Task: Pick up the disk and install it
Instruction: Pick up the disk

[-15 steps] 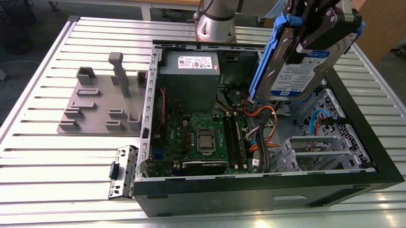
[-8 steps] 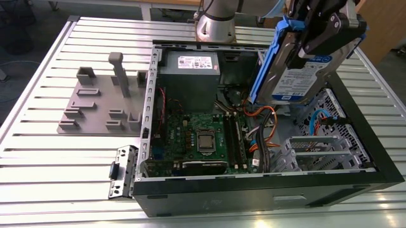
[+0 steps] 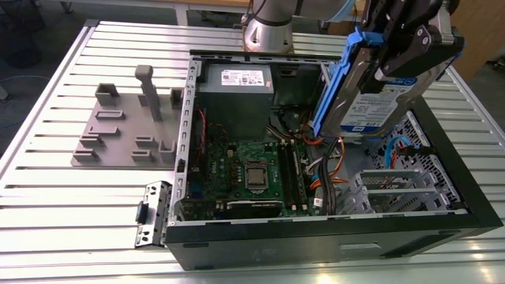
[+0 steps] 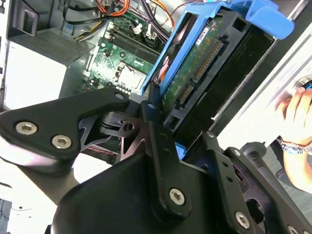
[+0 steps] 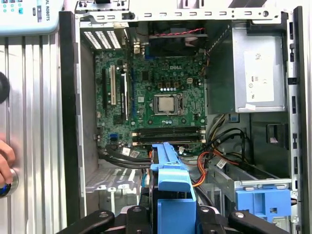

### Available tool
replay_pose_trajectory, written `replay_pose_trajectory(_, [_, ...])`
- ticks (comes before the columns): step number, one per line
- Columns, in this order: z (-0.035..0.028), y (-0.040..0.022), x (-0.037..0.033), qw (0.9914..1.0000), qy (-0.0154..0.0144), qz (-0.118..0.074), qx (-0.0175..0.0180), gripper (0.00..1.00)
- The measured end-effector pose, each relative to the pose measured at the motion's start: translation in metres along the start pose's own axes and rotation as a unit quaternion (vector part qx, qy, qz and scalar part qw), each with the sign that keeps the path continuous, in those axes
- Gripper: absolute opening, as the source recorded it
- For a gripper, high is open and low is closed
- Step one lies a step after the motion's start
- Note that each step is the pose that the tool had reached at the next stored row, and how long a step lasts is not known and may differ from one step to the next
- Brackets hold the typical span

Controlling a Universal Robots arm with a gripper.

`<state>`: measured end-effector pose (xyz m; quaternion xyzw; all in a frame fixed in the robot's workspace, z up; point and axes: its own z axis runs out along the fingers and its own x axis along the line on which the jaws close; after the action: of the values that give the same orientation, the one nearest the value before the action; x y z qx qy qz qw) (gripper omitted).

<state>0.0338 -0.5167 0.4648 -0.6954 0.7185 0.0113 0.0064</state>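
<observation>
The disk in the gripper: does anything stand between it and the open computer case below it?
No cover does: the computer case lies open under the disk, which the gripper clamps above it. Loose orange cables run directly beneath the disk, beside the metal drive cage, and might get in the way.

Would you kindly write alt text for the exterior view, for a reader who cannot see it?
The gripper holds the disk, tilted in its blue bracket, above the open computer case on a slatted table. Inside lie a green motherboard and a grey power supply.
</observation>
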Motion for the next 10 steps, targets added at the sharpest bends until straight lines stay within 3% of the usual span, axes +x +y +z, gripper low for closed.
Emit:
replay_pose_trajectory(1, [0.0, -0.0001, 0.0016, 1.0, 0.0, 0.0, 0.0, 0.36])
replay_pose_trajectory(2, [0.0001, -0.0003, 0.0077, 1.0, 0.0001, 0.0, 0.0, 0.36])
replay_pose_trajectory(10, [0.0005, -0.0009, 0.027, 1.0, 0.0, 0.0, 0.0, 0.36])
